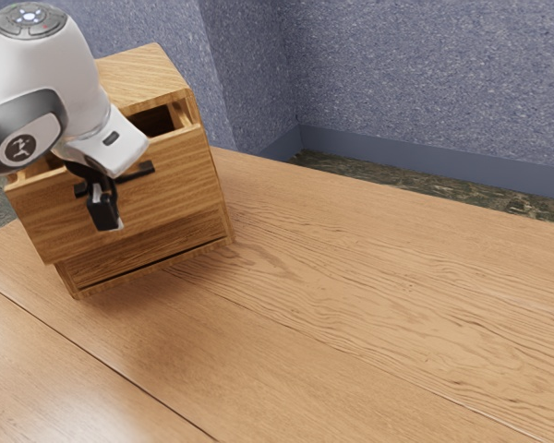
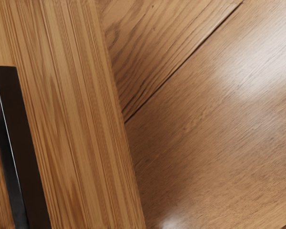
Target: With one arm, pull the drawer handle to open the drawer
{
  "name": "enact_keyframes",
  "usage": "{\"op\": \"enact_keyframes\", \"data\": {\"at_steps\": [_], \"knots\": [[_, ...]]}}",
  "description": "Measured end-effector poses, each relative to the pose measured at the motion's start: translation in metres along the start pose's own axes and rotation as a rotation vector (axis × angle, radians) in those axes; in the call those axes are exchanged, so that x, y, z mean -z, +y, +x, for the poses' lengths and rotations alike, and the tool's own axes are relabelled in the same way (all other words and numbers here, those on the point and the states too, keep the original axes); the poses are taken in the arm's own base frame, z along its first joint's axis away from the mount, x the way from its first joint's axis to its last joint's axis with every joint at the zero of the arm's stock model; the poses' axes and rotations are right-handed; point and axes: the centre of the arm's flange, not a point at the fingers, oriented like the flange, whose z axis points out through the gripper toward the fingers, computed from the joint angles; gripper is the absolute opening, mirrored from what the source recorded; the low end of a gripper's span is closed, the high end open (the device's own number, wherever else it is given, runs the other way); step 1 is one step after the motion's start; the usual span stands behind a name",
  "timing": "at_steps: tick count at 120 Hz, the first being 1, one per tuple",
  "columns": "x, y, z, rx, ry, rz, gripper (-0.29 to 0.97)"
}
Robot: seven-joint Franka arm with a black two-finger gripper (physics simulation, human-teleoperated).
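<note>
At the table's (image 1: pixel 369 305) far edge, toward the exterior view's left, your cabinet (image 1: pixel 143 74) sat with its upper drawer (image 1: pixel 175 180) already out some way. The drawer's front stood proud of the lower panel (image 1: pixel 148 247), and a dark hollow showed behind its top edge. You had the gripper (image 1: pixel 104 214) hanging down from above across the black handle (image 1: pixel 138 170). That suits the job, I judge, since a hold taken square across the bar lets the pull run straight out from the front. Whether the gripper was clamped on the bar or only lay against it, you could not tell from either view. From the wrist camera the handle (image 2: pixel 9 143) ran as a dark strip close under the hand against the drawer front (image 2: pixel 76 119), with bare table (image 2: pixel 219 143) beyond. So the hand sat tight to the front, looking down past it. By my reckoning the opening was partly done. The remaining pull wanted to stay level and head away from the cabinet toward the table's near edge, lest the drawer bind.
</note>
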Motion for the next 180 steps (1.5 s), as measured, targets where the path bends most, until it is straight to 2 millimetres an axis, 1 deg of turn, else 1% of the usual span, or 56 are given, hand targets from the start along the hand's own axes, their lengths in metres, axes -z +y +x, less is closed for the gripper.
{"op": "enact_keyframes", "data": {"at_steps": [16,21,34,52,63,81,104,120,123,130,136,147,153,167,180], "knots": [[0.007,0.010,0.003,-0.006,-0.003,0.007,0.65],[0.008,0.014,0.002,-0.006,-0.002,0.005,0.67],[0.013,0.021,-0.006,0.000,0.007,0.002,0.68],[0.022,0.037,-0.015,-0.002,0.020,0.007,0.64],[0.026,0.047,-0.020,-0.005,0.027,0.010,0.66],[0.033,0.057,-0.015,-0.015,0.037,0.022,0.67],[0.040,0.069,-0.003,-0.029,0.051,0.024,0.69],[0.038,0.072,0.000,-0.026,0.060,0.016,0.70],[0.038,0.071,-0.002,-0.019,0.062,0.018,0.71],[0.040,0.068,-0.006,-0.006,0.070,0.029,0.68],[0.043,0.065,-0.009,0.005,0.079,0.043,0.68],[0.046,0.064,-0.009,0.016,0.098,0.059,0.68],[0.043,0.066,-0.007,0.020,0.106,0.060,0.68],[0.029,0.071,-0.004,0.034,0.104,0.050,0.69],[0.027,0.071,-0.004,0.053,0.114,0.051,0.68]]}}
